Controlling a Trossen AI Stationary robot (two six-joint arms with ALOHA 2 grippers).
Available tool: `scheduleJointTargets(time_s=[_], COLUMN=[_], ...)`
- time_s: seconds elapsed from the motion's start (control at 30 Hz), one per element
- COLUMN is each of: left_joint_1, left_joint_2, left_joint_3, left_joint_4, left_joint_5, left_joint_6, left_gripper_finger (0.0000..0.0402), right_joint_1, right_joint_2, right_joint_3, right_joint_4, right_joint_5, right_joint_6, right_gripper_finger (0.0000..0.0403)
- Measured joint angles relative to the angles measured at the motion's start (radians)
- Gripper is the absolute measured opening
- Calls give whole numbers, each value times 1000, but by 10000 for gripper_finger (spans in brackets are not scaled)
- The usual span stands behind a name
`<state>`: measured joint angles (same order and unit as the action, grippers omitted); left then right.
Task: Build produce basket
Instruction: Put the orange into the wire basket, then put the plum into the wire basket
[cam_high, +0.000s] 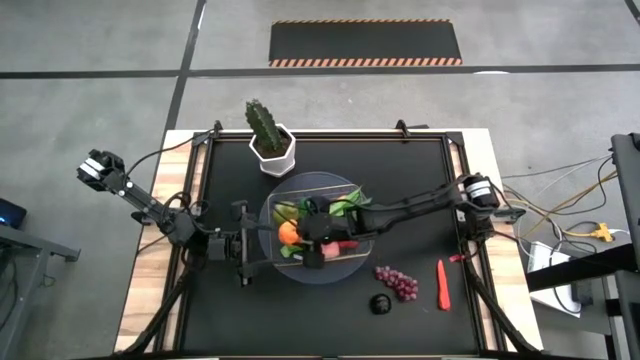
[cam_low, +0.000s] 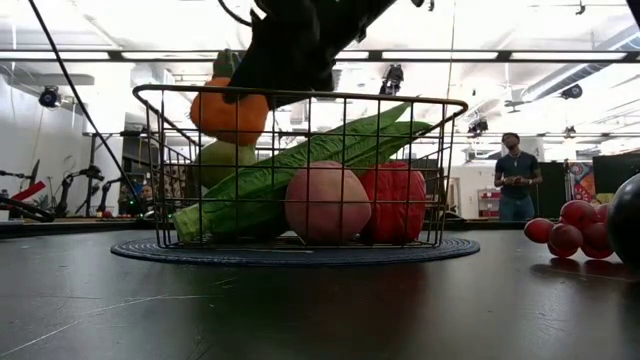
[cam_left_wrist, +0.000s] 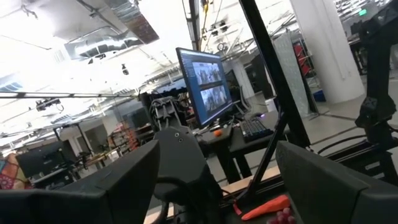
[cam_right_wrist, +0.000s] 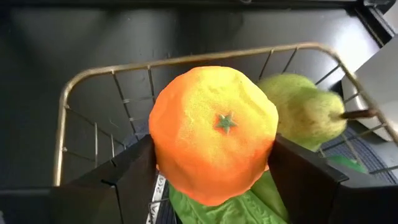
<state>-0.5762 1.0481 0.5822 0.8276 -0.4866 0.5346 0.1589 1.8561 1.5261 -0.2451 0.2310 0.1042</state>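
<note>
The wire basket (cam_high: 345, 190) stands mid-table on a round grey base (cam_low: 300, 250). Inside lie a long green bean bunch (cam_low: 300, 165), a peach-coloured fruit (cam_low: 327, 203), a red pepper (cam_low: 398, 200) and a green pear (cam_low: 222, 160). My right gripper (cam_right_wrist: 214, 180) reaches in from the table's right, shut on an orange (cam_right_wrist: 214, 134) at rim height over the basket's left part, just above the pear. My left gripper (cam_left_wrist: 217, 186) waits open at the basket's left side (cam_high: 243, 250), tilted up toward the room. My right gripper pinches the orange by two opposite sides (cam_right_wrist: 163, 155) between its two fingers (cam_right_wrist: 130, 180), the stem mark facing back toward the wrist. The fingers slant down from the table's right. The orange's underside (cam_low: 228, 138) meets the green pear's top; whether it rests on it I cannot tell.
Purple grapes (cam_high: 397, 282), a red chili (cam_high: 442, 284) and a dark round fruit (cam_high: 380, 303) lie on the black mat near the front right. A potted cactus (cam_high: 268, 135) stands at the back, just behind the basket. A person (cam_low: 516, 175) stands beyond the table.
</note>
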Motion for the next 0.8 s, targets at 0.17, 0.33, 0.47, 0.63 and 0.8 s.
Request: scheduleJointTargets(time_s=[0.17,0.33,0.47,0.63,0.8], left_joint_1=[0,0,0,0,0], left_joint_2=[0,0,0,0,0], left_joint_3=[0,0,0,0,0], left_joint_4=[0,0,1,0,-2], left_joint_5=[-1,-1,-1,-1,-1], left_joint_6=[0,1,1,1,1], left_gripper_finger=[302,302,302,302,302], right_joint_1=[0,0,2,2,7], right_joint_2=[8,7,3,3,-29], right_joint_3=[0,1,7,7,7], right_joint_4=[-4,-5,-2,-4,-43], right_joint_5=[-2,-3,-3,-3,-3], right_joint_6=[3,2,-11,-12,-35], right_gripper_finger=[299,318,319,319,312])
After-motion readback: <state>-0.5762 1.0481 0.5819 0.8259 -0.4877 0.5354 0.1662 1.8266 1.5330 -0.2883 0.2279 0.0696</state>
